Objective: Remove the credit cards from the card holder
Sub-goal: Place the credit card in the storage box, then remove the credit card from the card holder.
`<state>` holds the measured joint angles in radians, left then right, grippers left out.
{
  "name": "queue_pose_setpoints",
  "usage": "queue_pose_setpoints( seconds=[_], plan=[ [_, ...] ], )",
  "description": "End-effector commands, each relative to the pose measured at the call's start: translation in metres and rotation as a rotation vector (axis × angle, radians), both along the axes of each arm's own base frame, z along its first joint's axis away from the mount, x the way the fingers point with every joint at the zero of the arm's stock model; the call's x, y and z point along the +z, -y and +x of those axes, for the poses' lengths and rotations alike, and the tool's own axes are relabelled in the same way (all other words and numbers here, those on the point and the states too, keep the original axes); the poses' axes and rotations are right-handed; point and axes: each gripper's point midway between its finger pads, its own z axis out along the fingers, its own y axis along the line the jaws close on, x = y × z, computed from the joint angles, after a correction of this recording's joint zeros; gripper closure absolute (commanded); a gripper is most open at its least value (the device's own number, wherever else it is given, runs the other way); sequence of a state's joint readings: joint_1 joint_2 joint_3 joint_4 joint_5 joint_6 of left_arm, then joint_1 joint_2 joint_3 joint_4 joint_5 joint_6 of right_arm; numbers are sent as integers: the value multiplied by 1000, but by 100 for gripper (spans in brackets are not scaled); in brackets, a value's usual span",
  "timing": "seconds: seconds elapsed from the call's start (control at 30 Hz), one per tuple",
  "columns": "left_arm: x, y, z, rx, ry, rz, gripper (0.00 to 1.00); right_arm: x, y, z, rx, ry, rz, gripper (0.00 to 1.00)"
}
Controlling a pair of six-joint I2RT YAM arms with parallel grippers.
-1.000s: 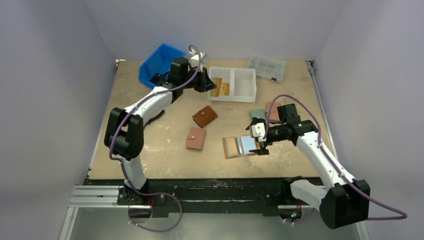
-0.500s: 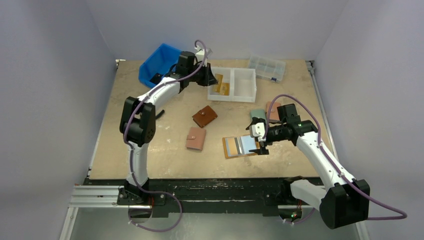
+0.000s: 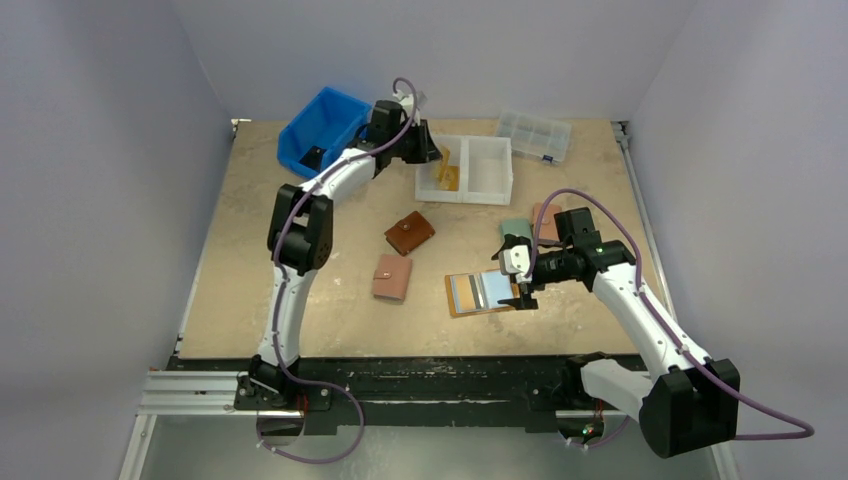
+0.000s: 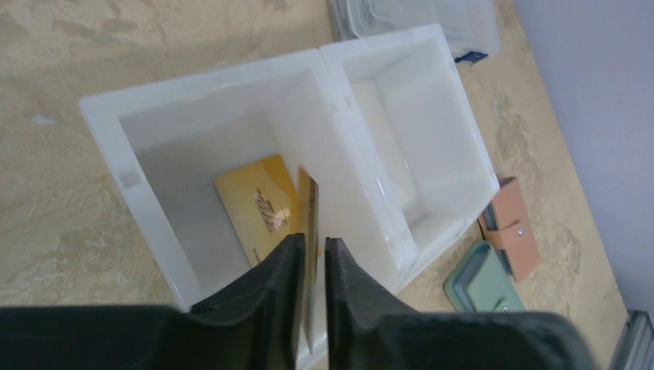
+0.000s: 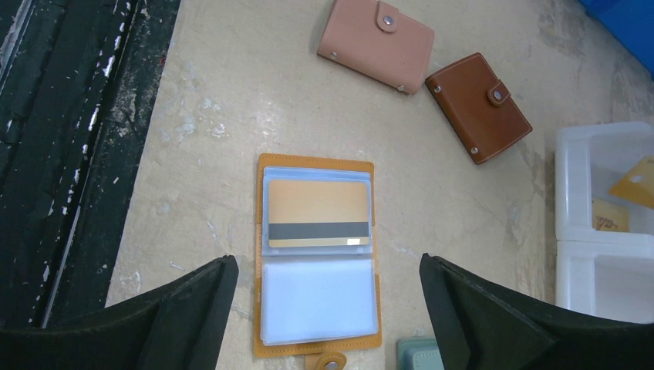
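My left claw (image 4: 312, 245) is letting go of a thin, stiff credit card (image 4: 308, 202) edge-on over the white bin (image 4: 200, 77). My right claw (image 5: 324, 297) hangs spread above the open card holder (image 5: 261, 231) on the tabletop (image 5: 216, 116); its sleeved card (image 5: 316, 204) looks slick, so grip it by an edge.

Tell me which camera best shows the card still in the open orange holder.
The right wrist view: it looks straight down on the card, showing its dark stripe inside a clear sleeve of the card holder. Top external shows it only as a small orange patch; the left wrist view misses it.
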<state>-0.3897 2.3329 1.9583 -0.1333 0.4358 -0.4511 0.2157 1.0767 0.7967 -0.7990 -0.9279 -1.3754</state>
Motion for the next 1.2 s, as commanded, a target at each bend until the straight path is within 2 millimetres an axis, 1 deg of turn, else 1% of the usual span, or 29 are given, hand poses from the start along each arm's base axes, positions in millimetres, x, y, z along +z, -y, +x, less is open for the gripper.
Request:
queue_pose_setpoints(
  seconds=[0.0, 0.07, 0.1, 0.17, 0.23, 0.27, 0.3, 0.33, 0.4, 0.43, 0.47, 0.5, 0.53, 0.57, 0.63, 0.67, 0.73, 0.8, 0.93, 1.07, 1.1, 1.17],
  plan=[
    [33, 15, 26, 69, 78, -12, 76, 2, 0, 0, -3, 4, 5, 1],
    [35, 19, 31, 90, 96, 37, 68, 2, 0, 0, -3, 3, 4, 1],
    [37, 16, 36, 122, 107, 70, 64, 2, 0, 0, -3, 3, 4, 1],
    [48, 9, 39, 161, 143, 111, 61, 2, 0, 0, -3, 3, 3, 1],
    [69, -1, 39, 204, 197, 138, 60, 2, 0, 0, -3, 1, 4, 1],
    [91, -9, 38, 232, 246, 141, 60, 1, 0, 0, -2, 1, 3, 1],
    [107, -16, 36, 258, 287, 150, 60, 1, 0, 0, -2, 1, 3, 1],
    [118, -25, 33, 282, 315, 162, 58, 1, 0, -1, -2, 0, 3, 1],
    [150, -42, 24, 330, 392, 172, 54, 1, 0, 0, -2, -1, 4, 1],
    [162, -49, 16, 346, 424, 166, 51, 1, 0, -1, -1, -2, 4, 1],
    [166, -56, 6, 350, 443, 163, 48, 1, 0, 0, -1, 0, 5, 1],
    [174, -61, -4, 351, 465, 151, 43, 1, 0, 0, 0, -1, 5, 1],
    [190, -67, -14, 365, 511, 113, 35, 0, 0, 0, 0, -2, 5, 1],
    [200, -73, -25, 380, 536, 79, 27, 0, -1, -1, 1, -5, 8, 1],
    [212, -90, -50, 425, 550, 0, 5, 0, -1, -1, 3, -10, 13, 1],
    [211, -100, -63, 448, 541, -44, 2, 0, -2, -2, 6, -13, 16, 1],
    [212, -116, -90, 473, 526, -133, 1, 1, -3, -3, 8, -15, 22, 1],
    [204, -122, -118, 431, 508, -184, 1, 0, -3, -4, 11, -19, 24, 1],
    [176, -118, -171, 311, 389, -218, 1, -1, -4, -5, 18, -25, 29, 1],
    [130, -112, -214, 233, 199, -240, 1, -5, -3, -5, 18, -34, 20, 1],
    [119, -109, -225, 213, 153, -259, 2, -6, -3, -4, 16, -37, 19, 1],
    [107, -100, -246, 140, 93, -314, 7, -7, -3, -4, 14, -43, 18, 1]
  ],
)
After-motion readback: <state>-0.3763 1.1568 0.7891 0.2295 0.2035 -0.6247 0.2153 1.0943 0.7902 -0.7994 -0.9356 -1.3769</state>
